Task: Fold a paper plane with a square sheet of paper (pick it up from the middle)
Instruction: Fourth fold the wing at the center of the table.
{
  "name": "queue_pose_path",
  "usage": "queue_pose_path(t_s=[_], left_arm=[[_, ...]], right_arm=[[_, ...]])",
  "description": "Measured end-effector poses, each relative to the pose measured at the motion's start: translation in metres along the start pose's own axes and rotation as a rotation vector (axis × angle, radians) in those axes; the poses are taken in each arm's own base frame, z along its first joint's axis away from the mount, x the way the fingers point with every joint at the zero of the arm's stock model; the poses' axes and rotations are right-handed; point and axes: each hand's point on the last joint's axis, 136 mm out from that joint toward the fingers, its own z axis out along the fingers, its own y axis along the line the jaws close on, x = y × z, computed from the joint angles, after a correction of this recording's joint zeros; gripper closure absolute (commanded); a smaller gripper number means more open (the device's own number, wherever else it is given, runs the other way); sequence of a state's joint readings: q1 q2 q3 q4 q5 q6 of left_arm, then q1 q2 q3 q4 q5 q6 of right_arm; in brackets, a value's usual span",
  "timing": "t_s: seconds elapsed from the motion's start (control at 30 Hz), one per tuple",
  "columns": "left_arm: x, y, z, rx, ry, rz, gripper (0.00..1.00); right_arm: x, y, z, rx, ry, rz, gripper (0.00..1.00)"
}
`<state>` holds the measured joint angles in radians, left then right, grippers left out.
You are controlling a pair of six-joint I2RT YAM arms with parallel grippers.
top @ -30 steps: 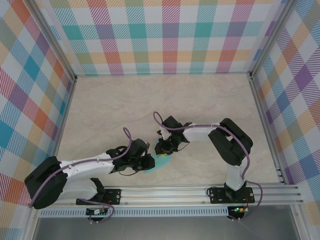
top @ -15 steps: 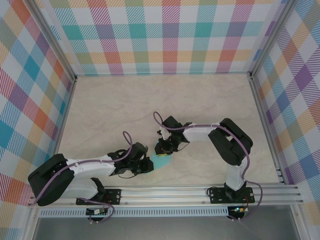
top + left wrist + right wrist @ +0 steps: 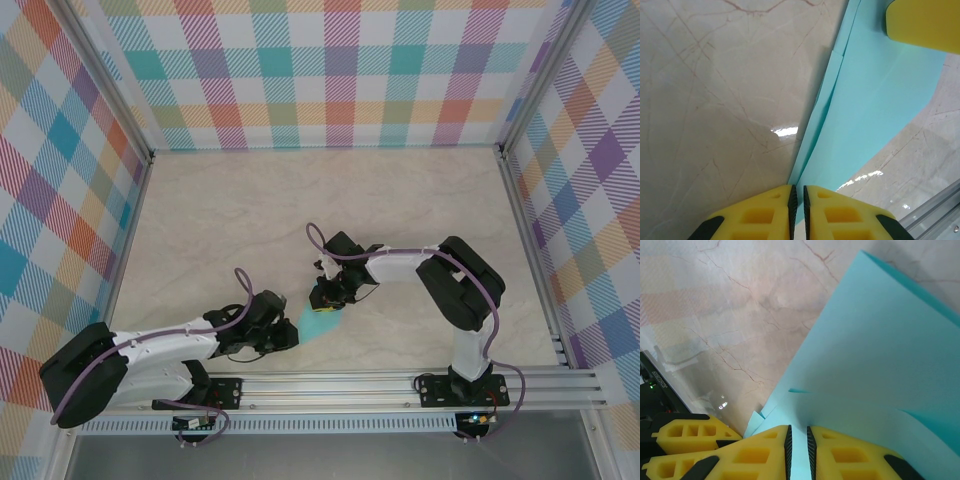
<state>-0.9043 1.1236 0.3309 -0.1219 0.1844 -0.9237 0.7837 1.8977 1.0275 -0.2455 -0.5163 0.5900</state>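
Your left arm has swung back toward the near rail since a second ago. Its left tool now sits a little further left, and more of the sheet of paper lies uncovered. Your right arm has not shifted.

The sheet is a light-teal folded shape lying on the marble desk, close to the rail, between the left tool and the right tool.

In the left wrist view, the left tool has its yellow fingers pressed almost together on a narrow creased end of the paper, which runs into the slit between them. The layers fan out away from the tool, and a yellow finger of the other tool rests on the far part.

In the right wrist view, the right tool rests slightly open on the sheet, with teal showing in the thin gap between its fingers. Several layers of paper overlap just ahead of them.
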Motion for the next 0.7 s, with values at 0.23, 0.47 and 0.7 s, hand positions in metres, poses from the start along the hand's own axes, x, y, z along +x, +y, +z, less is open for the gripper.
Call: queue_pose_path(t_s=[0.23,0.47,0.7], left_arm=[[0.001,0.002,0.0,-0.027,0.014,-0.003,0.87],[0.006,0.012,-0.011,-0.093,0.039,0.005,0.86],[-0.008,-0.017,-0.028,-0.041,0.0,0.025,0.85]], right_arm=[[0.0,0.0,0.0,0.003,0.004,0.004,0.8],[0.0,0.0,0.0,0.004,0.005,0.005,0.8],[0.0,0.0,0.0,0.005,0.007,0.006,0.8]])
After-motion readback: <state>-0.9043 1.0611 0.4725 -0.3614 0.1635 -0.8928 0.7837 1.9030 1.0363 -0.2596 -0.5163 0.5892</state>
